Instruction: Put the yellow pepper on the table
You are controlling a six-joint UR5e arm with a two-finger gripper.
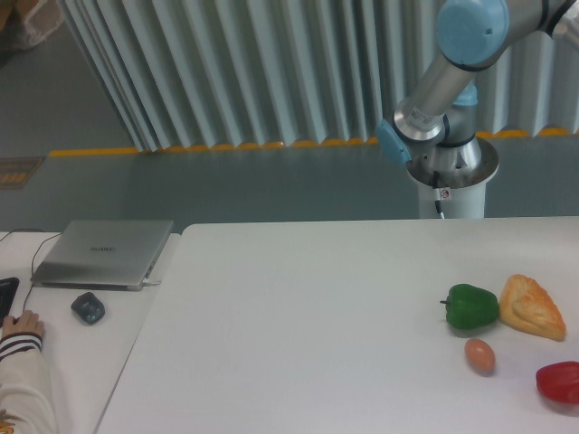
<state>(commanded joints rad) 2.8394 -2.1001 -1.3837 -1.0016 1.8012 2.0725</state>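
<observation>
- From the fixed camera I see the table (pixel 298 316), white, filling the lower frame; I find no yellow pepper anywhere in this view, so I cannot say where it is.
- The arm (pixel 452 81) rises from its pedestal (pixel 450 185) behind the far edge and runs out at the top right; the gripper is outside the frame, so I cannot tell whether its fingers are apart or together.
- At the right: green pepper (pixel 471 306) just beside bread (pixel 532 307); egg (pixel 480 355) near them; red pepper (pixel 558 382) at the edge.
- On the left desk (pixel 90 362): closed laptop (pixel 104 253); mouse (pixel 88 308); a person's hand (pixel 22 323).
</observation>
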